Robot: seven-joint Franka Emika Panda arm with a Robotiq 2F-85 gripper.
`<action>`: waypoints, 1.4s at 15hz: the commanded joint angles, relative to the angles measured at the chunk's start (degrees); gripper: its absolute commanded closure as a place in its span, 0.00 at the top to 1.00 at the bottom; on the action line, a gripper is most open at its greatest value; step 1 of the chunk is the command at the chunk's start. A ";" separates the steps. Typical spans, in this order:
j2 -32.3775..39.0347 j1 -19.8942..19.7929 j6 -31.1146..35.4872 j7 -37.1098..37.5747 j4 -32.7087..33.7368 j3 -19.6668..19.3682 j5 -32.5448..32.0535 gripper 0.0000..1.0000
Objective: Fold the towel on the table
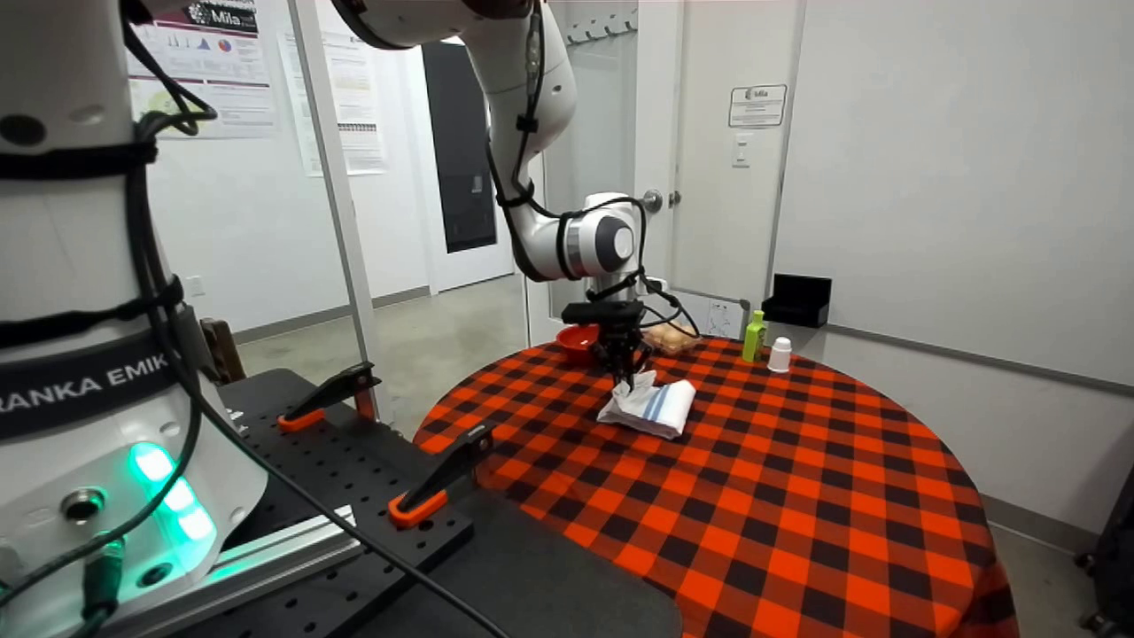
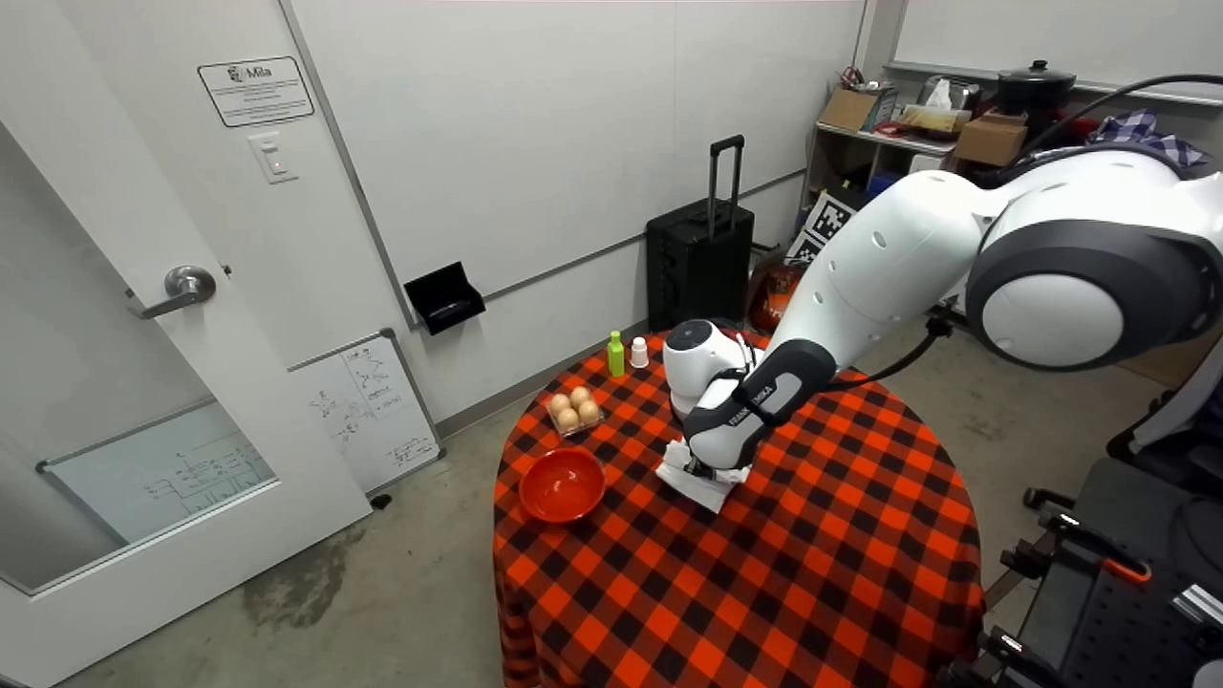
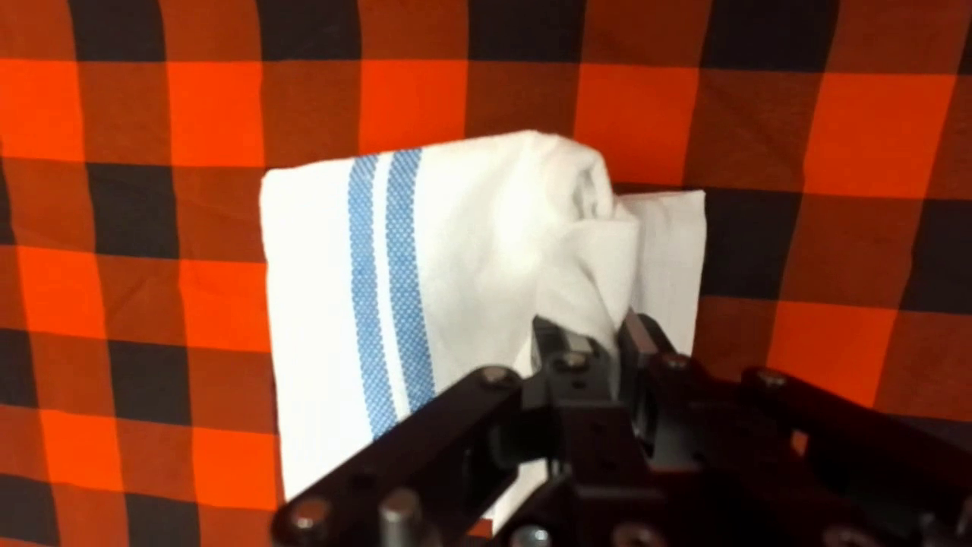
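The towel is white with two blue stripes and lies folded, as seen in the wrist view (image 3: 478, 228). It also shows in both exterior views (image 1: 675, 409) (image 2: 693, 489). It rests on the round table with the red-and-black check cloth (image 1: 797, 496). My gripper (image 3: 611, 334) is shut on a raised, bunched fold of the towel, near the towel's right side in the wrist view. A flat layer of towel sticks out to the right beyond the fingers. In an exterior view my gripper (image 1: 627, 379) points down onto the towel. The arm hides part of the towel in an exterior view.
A red bowl (image 2: 563, 484) stands near the table's edge. A clear pack of eggs (image 2: 575, 411), a green bottle (image 2: 615, 354) and a small white bottle (image 2: 639, 353) stand close by. Clamps (image 1: 443, 474) sit on the dark base beside the table.
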 commanded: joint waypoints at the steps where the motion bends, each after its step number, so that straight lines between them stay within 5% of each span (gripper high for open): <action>1: 0.65 -1.20 -0.88 -1.07 1.91 1.54 0.55 0.03; 9: 1.27 -2.57 -1.14 -1.31 2.19 4.36 2.04 0.03; 10: 1.35 -2.76 -1.31 -1.45 2.03 4.76 2.22 0.36; 12: 1.36 -3.05 -0.89 -1.46 1.61 5.47 2.66 0.42; 20: -8.18 -8.89 9.71 -2.48 -10.06 12.55 10.74 0.99; 21: -9.83 -9.32 10.75 -2.82 -12.58 12.31 10.82 1.00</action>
